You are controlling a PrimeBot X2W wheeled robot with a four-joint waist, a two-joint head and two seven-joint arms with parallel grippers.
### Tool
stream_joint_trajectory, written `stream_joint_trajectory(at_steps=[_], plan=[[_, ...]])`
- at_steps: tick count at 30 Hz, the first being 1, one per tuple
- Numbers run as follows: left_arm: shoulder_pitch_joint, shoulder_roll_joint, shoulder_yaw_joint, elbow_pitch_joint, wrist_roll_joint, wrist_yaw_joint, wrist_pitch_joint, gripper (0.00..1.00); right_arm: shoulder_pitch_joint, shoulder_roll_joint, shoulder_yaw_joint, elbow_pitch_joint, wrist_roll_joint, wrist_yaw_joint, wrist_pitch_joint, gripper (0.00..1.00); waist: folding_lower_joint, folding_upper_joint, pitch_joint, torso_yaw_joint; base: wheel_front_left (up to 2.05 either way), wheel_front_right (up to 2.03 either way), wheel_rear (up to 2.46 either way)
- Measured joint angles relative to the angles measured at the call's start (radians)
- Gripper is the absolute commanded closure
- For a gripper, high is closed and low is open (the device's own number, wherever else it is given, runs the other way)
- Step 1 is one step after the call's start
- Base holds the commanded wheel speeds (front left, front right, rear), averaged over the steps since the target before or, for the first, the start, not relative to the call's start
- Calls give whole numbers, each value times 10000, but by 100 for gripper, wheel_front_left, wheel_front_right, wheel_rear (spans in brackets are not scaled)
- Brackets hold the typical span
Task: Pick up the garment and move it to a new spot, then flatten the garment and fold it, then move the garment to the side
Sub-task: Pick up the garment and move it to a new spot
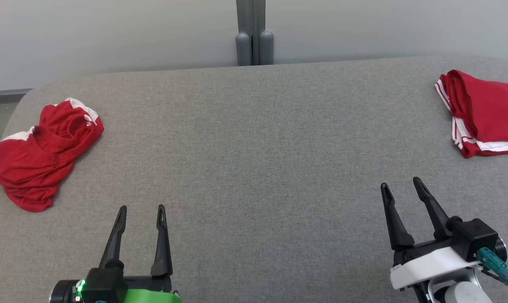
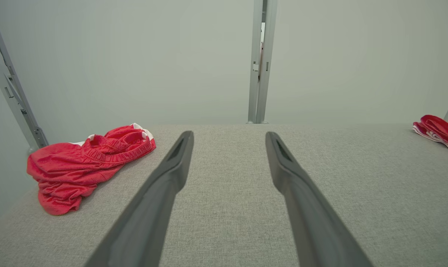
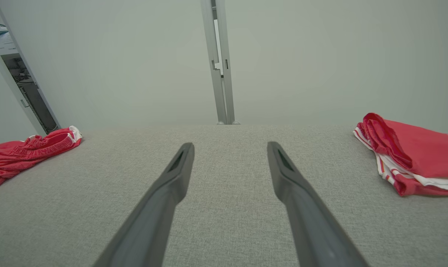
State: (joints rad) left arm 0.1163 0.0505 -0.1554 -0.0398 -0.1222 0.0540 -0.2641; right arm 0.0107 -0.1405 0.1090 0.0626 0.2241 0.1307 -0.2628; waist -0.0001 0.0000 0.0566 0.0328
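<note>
A crumpled red garment with white trim lies bunched at the left edge of the grey padded table; it also shows in the left wrist view and the right wrist view. My left gripper hovers well up near the table's front left, open and empty, to the right of the crumpled garment and apart from it. At the front right my right gripper is open and empty too. In each wrist view the two fingers stand wide apart over bare cloth.
A folded red garment with white stripes rests at the table's far right edge, seen too in the wrist views. A grey post stands behind the table against a pale wall.
</note>
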Motion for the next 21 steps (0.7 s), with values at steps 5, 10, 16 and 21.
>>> stream_joint_trajectory(at_steps=[5, 10, 16, 21], plan=[[5, 0, 6, 17, 4, 0, 0, 0, 21, -19, 48, 44, 25, 0, 0, 0, 0, 0, -53, 17, 0, 0, 0], [6, 0, -42, 77, 19, 2, 0, 0, 59, -104, 127, 40, 42, 0, 0, 0, 0, 0, -74, 139, 0, 0, 0], [6, -2, -77, 150, 31, 38, 0, 0, 108, -165, 341, 4, 79, 0, 2, 0, 0, 0, -83, 531, 0, 0, 0], [20, -2, -84, 171, 27, 77, 0, 0, 128, -188, 518, 2, 119, 0, 0, 0, 0, 0, -75, 1068, 0, 0, 0]])
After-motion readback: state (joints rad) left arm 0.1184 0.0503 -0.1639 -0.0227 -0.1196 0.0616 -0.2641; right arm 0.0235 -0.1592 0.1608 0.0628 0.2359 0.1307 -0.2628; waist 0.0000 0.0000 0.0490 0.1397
